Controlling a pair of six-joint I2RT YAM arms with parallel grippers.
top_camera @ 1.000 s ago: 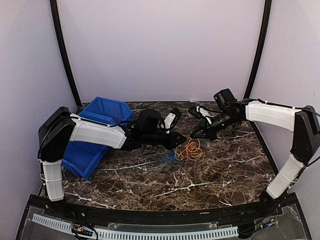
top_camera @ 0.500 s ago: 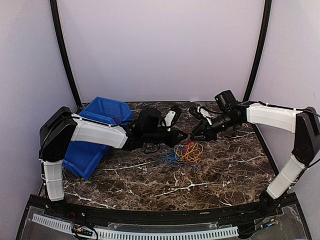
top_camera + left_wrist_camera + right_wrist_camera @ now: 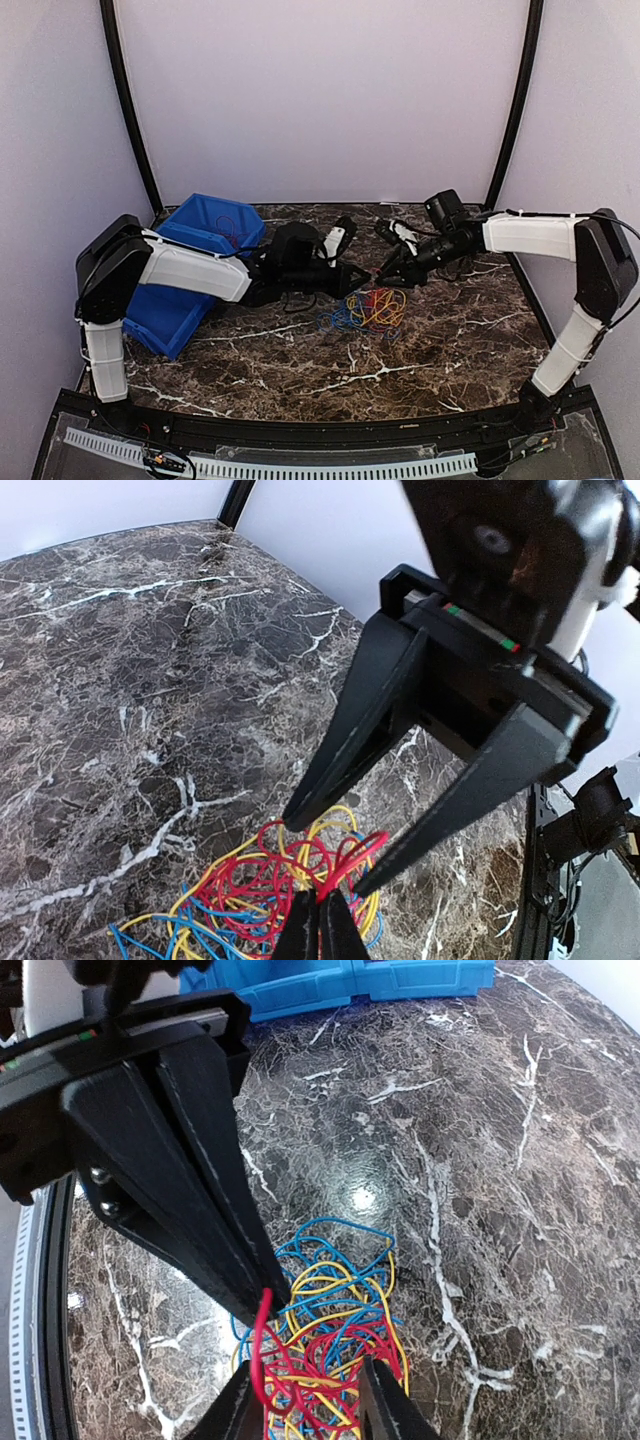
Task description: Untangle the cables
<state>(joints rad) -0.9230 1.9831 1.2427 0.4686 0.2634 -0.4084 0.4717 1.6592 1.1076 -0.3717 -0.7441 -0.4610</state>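
Observation:
The cables (image 3: 368, 308) lie as one tangle of red, blue and yellow-orange wire on the marble table, just in front of both grippers. My left gripper (image 3: 366, 276) is shut on a loop of the red cable (image 3: 350, 858), which rises from the pile between its own closed fingertips (image 3: 305, 932). My right gripper (image 3: 386, 277) faces it tip to tip and stands open. Its two fingers (image 3: 330, 770) straddle that raised red loop without closing on it. In the right wrist view the red strand (image 3: 258, 1345) hangs from the left gripper's closed tips (image 3: 265, 1295), above the tangle (image 3: 340, 1310).
A blue bin (image 3: 190, 270) sits tilted at the table's left rear, under the left arm, with some thin wire inside. Its rim (image 3: 330, 985) shows beyond the tangle in the right wrist view. Black frame posts stand at both rear corners.
My left gripper has shut on the red loop. My right gripper has opened and moved down a little, so its fingers now flank the left gripper's tips. The tangle has shifted slightly.

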